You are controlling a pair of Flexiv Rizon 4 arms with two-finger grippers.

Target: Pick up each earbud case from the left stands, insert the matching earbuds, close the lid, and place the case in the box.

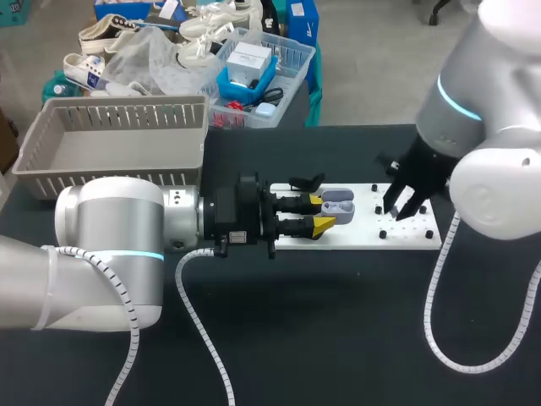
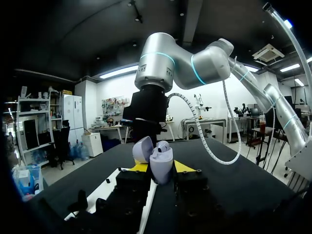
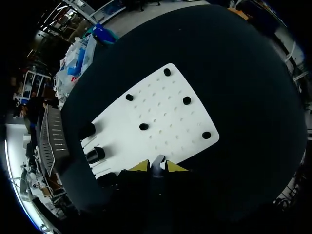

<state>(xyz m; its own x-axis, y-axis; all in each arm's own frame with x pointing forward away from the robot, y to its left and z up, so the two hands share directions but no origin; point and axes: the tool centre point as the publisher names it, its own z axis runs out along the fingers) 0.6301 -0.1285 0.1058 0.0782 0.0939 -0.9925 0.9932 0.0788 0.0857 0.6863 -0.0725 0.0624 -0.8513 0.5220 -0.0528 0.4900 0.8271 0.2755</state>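
Note:
A pale lavender earbud case (image 1: 338, 203) with its lid up is held over the left half of the white board (image 1: 372, 238). My left gripper (image 1: 324, 213) is shut on it from both sides. In the left wrist view the case (image 2: 161, 168) stands upright between the yellow tips, with an earbud (image 2: 163, 145) showing in its top beside the raised lid (image 2: 143, 148). My right gripper (image 1: 400, 209) hangs over the board's right half. Its wrist view shows a small pale earbud (image 3: 158, 161) pinched between the yellow tips of the right gripper (image 3: 158, 166), above the white board (image 3: 161, 107).
A grey slatted box (image 1: 118, 139) stands at the back left of the table. Several black pegs (image 3: 144, 126) stick up from the board, and black stands (image 3: 95, 154) sit at its left end. My left arm's white cable (image 1: 199, 313) trails over the dark tabletop.

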